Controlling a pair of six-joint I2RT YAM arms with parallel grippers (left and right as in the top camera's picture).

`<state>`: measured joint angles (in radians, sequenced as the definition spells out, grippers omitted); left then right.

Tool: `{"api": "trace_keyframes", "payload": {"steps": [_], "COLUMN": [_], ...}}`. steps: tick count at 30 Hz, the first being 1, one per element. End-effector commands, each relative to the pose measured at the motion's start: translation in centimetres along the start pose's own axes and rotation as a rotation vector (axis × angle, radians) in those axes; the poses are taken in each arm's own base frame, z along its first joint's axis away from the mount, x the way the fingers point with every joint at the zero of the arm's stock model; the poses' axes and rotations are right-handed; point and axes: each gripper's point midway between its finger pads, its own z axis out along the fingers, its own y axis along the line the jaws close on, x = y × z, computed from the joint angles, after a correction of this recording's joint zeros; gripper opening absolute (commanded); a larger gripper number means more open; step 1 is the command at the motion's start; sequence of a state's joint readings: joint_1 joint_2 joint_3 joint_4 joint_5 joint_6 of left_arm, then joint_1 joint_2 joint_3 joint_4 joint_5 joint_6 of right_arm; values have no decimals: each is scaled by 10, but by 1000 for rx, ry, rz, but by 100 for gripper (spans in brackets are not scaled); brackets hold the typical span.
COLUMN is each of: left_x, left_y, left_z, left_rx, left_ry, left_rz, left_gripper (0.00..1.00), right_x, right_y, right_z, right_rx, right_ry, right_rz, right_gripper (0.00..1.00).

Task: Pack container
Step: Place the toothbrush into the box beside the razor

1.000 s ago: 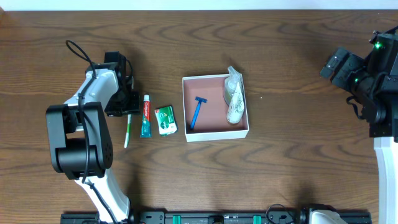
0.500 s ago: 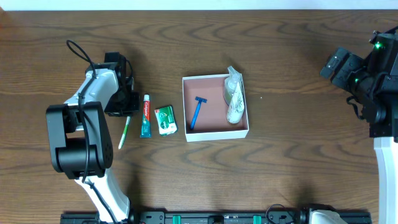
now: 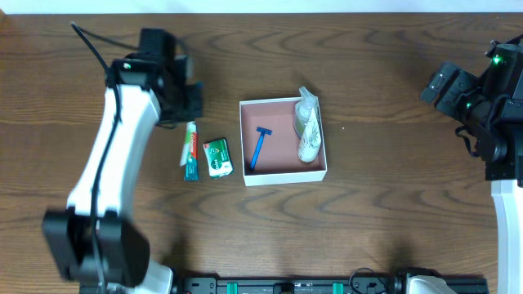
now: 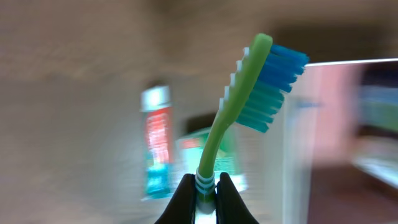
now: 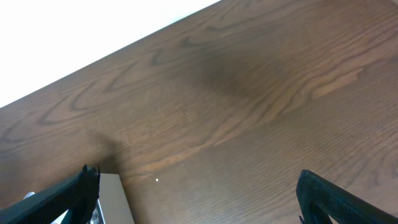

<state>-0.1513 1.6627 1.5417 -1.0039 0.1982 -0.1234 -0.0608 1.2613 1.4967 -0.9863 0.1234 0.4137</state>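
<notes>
My left gripper [image 4: 205, 182] is shut on the neck of a green toothbrush [image 4: 239, 93] with blue bristles, and the head points up and forward. From overhead the left gripper [image 3: 185, 100] hangs above the table, behind the toothpaste tube [image 3: 190, 151] and left of the container [image 3: 285, 174]; the brush's handle shows there. The container is a white-walled box with a pinkish inside, holding a blue razor [image 3: 259, 147] and a pale bottle [image 3: 306, 131]. My right gripper [image 5: 205, 199] stands open over bare wood at the far right, well away from the box.
A green-and-white soap packet [image 3: 217, 157] lies between the toothpaste and the box. The box's near corner [image 5: 115, 199] shows at the lower left of the right wrist view. Dark wooden table [image 3: 384, 196] all round.
The left gripper shut on the toothbrush, lifted it off the table and swung up and toward the back. The toothpaste stayed where it was. The right arm stayed still.
</notes>
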Motion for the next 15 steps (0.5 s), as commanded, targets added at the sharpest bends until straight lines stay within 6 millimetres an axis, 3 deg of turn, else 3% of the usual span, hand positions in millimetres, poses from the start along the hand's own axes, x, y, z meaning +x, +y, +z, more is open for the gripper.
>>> {"api": "trace_keyframes", "payload": {"steps": [1,8,15], "left_x": [5,14,35], "left_y": [-55,-112,-125], "left_z": [-11,19,65], "left_rx": [104,57,-73], "left_ry": [-29,-93,-52], "left_rz": [-21,3,74], "left_gripper": [6,6,6], "right_x": [-2,-2,-2], "right_y": [-1,-1,-1], "right_z": [-1,-1,-1], "right_rx": [2,2,2], "right_ry": [-4,-4,-4], "right_rz": [16,16,16], "right_gripper": [99,99,99]}}
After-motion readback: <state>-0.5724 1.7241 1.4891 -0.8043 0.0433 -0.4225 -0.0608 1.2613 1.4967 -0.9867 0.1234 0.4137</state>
